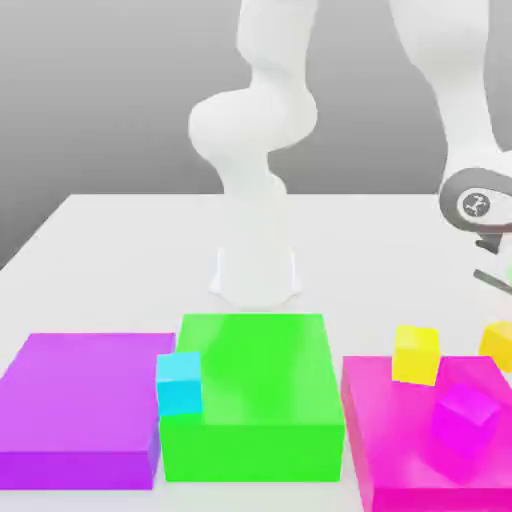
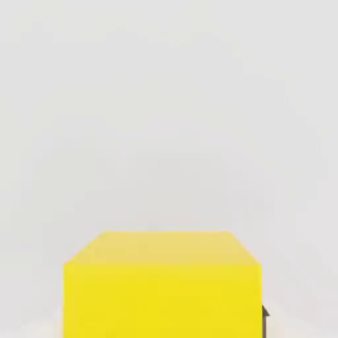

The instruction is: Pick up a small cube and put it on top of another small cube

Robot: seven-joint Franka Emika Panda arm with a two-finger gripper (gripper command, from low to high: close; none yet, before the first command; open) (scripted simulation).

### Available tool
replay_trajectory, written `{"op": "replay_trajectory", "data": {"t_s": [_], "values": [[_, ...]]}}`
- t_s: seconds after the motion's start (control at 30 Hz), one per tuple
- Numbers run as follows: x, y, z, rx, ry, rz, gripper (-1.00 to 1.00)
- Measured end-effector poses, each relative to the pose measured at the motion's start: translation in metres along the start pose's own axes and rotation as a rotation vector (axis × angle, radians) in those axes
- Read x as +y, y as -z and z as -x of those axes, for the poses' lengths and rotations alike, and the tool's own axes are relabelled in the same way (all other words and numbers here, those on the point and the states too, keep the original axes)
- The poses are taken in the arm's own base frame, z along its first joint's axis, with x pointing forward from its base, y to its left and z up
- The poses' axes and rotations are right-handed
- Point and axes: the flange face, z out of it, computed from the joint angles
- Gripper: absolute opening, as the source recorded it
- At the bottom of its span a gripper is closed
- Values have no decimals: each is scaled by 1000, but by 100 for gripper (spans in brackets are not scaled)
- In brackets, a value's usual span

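White table (image 1: 130,250): four cubes (image 1: 179,384), three flat blocks (image 1: 250,375).

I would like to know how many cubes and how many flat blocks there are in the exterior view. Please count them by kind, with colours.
Small cubes: 4 (cyan, lemon-yellow, golden-yellow, magenta)
Big flat blocks: 3 (purple, green, pink-magenta)
Total: 7
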Motion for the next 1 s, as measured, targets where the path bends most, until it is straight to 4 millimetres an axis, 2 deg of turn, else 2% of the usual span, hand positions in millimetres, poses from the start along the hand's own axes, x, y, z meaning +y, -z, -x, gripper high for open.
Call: {"op": "replay_trajectory", "data": {"t_s": [0.07, 0.1, 0.17, 0.23, 0.37, 0.43, 0.53, 0.6, 0.73, 0.87, 1.0], "values": [[9, -3, -11, -7, 92, 51, -100], [23, -1, -13, -11, 92, 74, -100], [63, 8, -12, -21, 35, 116, -100], [111, 20, 3, -41, -83, 130, -100], [200, 46, 63, -90, -378, 99, -100], [226, 56, 101, -102, -493, 72, -100], [254, 70, 161, -112, -650, 30, -100], [267, 79, 202, -116, -748, 2, -100], [274, 92, 292, -109, -937, -50, -100], [262, 105, 367, -94, -1097, -93, -100], [239, 118, 421, -71, -1221, -126, -100]]}}
